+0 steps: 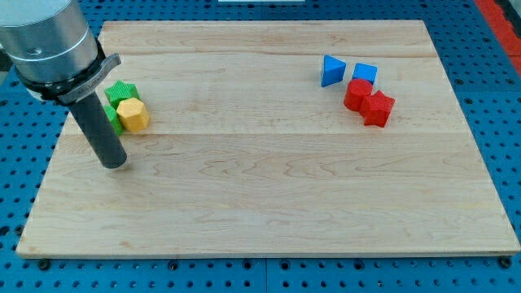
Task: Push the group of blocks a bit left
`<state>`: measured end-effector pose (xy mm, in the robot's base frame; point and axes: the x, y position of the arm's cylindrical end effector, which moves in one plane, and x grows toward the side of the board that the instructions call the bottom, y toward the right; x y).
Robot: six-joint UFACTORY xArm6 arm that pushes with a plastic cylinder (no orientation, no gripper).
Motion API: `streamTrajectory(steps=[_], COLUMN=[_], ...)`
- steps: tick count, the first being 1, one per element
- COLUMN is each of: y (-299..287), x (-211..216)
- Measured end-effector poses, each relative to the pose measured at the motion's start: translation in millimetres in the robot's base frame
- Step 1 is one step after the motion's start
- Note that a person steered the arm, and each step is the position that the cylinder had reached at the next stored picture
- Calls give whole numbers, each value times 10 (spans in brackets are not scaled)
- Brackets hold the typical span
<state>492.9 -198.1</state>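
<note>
My tip rests on the board at the view's left, just below and left of a small cluster: a green star-shaped block, a yellow hexagonal block and a second green block partly hidden behind the rod. The rod stands close to this cluster; I cannot tell whether it touches. At the view's upper right a second group lies together: a blue triangular block, a blue block, a red round block and a red star-shaped block. The tip is far from that group.
The wooden board lies on a blue perforated table. The arm's grey body fills the view's top left corner and hides part of the board's left edge.
</note>
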Motion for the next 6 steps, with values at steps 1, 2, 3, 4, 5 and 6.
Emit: streamTrajectory(steps=[1,2,3,4,5,6], y=[149,680,1662,3004,3795,3778], x=[0,-215,18,-4,-50,-581])
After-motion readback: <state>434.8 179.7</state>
